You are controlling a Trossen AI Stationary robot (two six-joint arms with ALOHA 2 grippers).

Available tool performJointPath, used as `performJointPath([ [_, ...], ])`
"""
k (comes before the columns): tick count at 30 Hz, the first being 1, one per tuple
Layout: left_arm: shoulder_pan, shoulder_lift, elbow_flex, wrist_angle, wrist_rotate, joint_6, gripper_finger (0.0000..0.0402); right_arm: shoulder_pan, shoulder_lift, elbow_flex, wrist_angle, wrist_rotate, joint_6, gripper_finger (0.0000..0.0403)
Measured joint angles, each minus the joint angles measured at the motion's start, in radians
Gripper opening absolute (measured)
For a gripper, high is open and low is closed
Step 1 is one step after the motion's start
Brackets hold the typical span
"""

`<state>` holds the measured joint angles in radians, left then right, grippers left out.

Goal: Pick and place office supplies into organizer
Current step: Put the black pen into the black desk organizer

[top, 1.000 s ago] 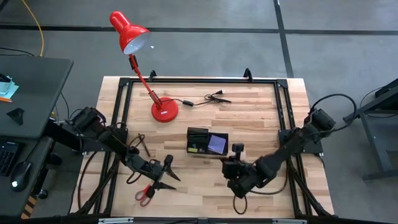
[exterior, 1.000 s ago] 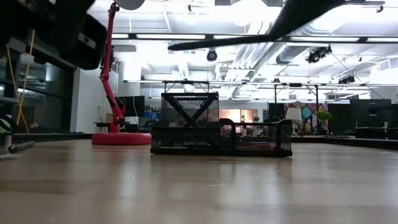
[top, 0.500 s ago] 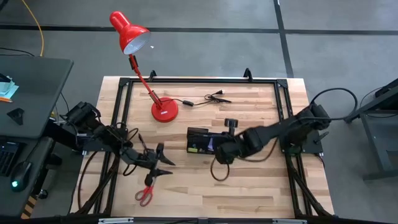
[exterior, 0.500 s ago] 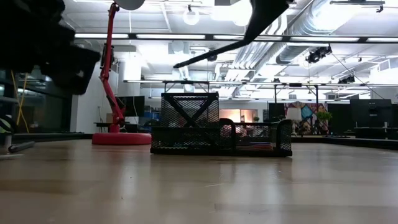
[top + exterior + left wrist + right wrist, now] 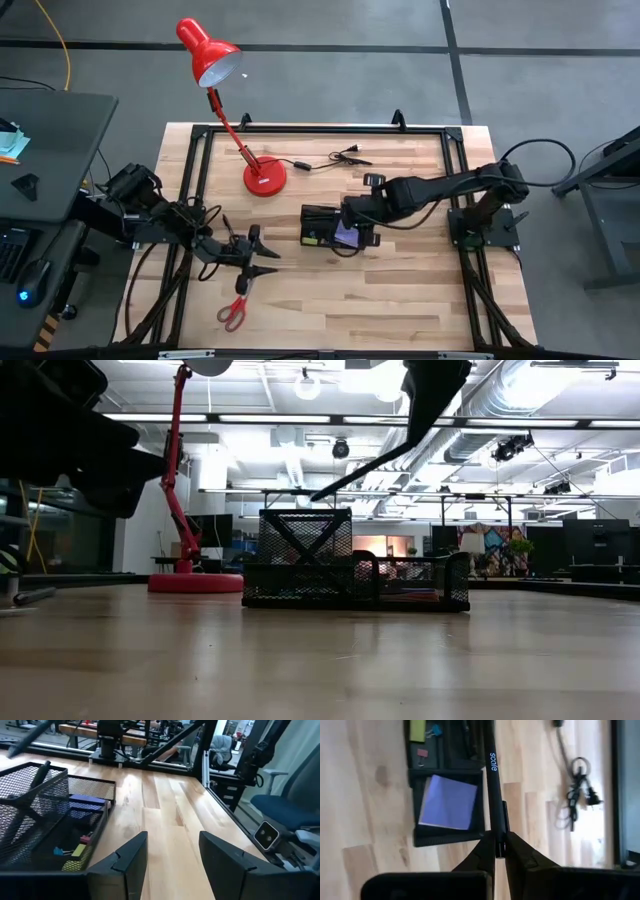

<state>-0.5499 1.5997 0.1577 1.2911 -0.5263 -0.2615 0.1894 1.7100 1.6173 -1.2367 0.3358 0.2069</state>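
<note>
The black mesh organizer [image 5: 318, 226] stands mid-table and holds a purple sticky pad [image 5: 447, 802], with small clips and notes in another compartment. My right gripper [image 5: 352, 222] hangs over it, shut on a thin black pen [image 5: 492, 775]. In the low view the pen [image 5: 365, 463] slants down toward the organizer's tall cup [image 5: 305, 535]. The red-handled scissors [image 5: 235, 310] lie flat near the table's front left. My left gripper [image 5: 262, 257] is open and empty, just beyond the scissors. In its own view [image 5: 172, 865] it faces bare wood, with the organizer [image 5: 50, 820] off to the left. My right gripper pinches the pen between its two fingers near one end, by the clip [image 5: 500, 832]. The fingers come from above and the pen's long part runs out past them. The pen is lifted clear, tilted, with its free end lowest, above the organizer.
A red desk lamp stands with its base [image 5: 264, 178] at the far left of the table, its head [image 5: 208, 52] beyond the far edge. A black cable with plug [image 5: 335, 157] lies near the far edge. Bare wood lies in front of the organizer.
My right gripper has carried the pen up and from just in front of the organizer toward the far edge, and now hangs over the organizer. My left gripper has drawn back a little from the scissors toward the far edge. The scissors have stayed put.
</note>
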Motion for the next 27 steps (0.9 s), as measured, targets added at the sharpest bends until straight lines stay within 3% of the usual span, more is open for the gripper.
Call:
performJointPath([
  [12, 0.001, 0.000, 0.000, -0.005, -0.025, 0.029, 0.0166, -0.036, 0.073, 0.001, 0.028, -0.125, -0.033, 0.0005],
  [27, 0.000, 0.000, 0.000, -0.015, -0.035, 0.026, 0.0166, -0.079, 0.083, 0.055, 0.111, -0.149, -0.102, 0.0006],
])
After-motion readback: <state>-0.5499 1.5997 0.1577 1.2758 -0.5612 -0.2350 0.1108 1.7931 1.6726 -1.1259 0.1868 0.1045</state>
